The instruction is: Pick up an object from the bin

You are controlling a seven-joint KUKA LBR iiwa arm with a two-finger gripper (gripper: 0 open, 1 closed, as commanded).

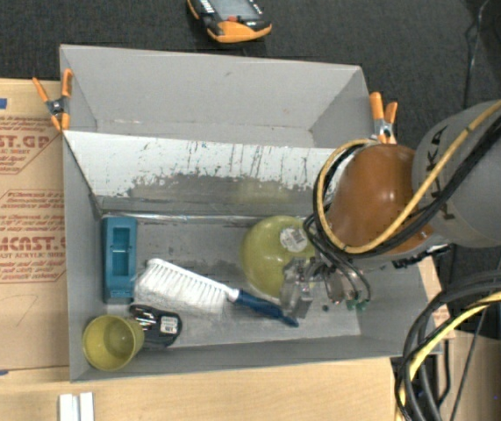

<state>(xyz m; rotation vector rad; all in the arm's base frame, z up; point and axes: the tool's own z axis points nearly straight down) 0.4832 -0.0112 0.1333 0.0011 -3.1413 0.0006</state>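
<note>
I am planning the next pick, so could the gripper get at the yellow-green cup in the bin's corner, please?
Probably, though tightly: the cup is uncovered, but sits in the bin's corner with a black thing against it. The gripper is across the bin, by the brush handle.

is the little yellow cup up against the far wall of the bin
No, the yellow cup lies in the near left corner of the bin, beside a small black thing.

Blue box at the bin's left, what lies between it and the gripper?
In the camera view, a white-bristled brush lies there, its blue handle pointing toward the gripper.
</note>
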